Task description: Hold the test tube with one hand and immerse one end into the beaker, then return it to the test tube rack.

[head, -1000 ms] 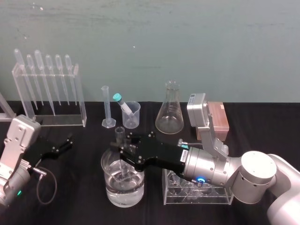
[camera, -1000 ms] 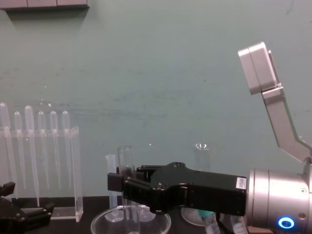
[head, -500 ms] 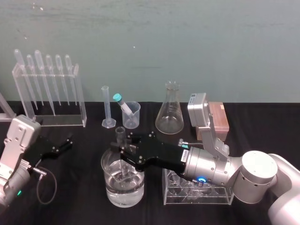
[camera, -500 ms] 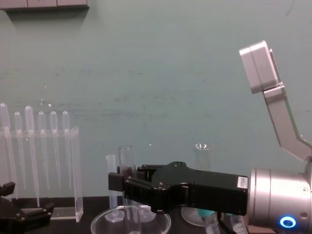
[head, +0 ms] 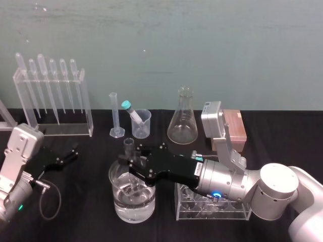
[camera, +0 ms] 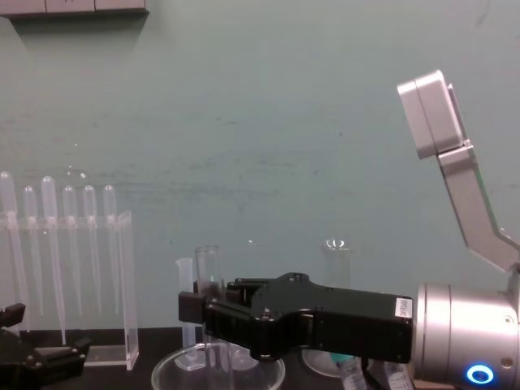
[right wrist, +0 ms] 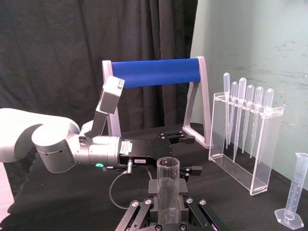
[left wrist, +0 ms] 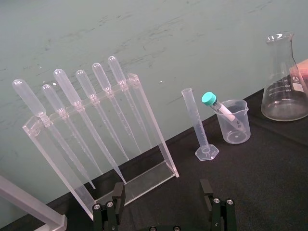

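Nearest, one beaker [head: 132, 199] of water sits at 6 o'clock on the black cloth [head: 86, 201]. The right gripper [head: 130, 164] reaches in from 3 o'clock with its jaws clamped on the one uncapped test tube [head: 128, 146]. It holds the tube upright by its upper part, so only the lower end goes down inside the rim, apparently into the water; the dip looks to be the step in hand. Under that arm, at 3 o'clock from the beaker, stands one clear holder [head: 212, 216]. At 9 o'clock the left gripper [head: 68, 156] sits idle, jaws apart, well out of the working arm's way. Farther back, at 2 o'clock, sits one salmon-pink box; the clear holder waits for the tube's return. Along the far edge stand one conical flask [head: 182, 121] at 1 o'clock, then one small cup [head: 142, 125] holding one teal-capped tube [head: 130, 111] and one graduated cylinder [head: 115, 116] at 12. One acrylic stand [head: 87, 106] at 10 carries six pipettes [head: 52, 83].
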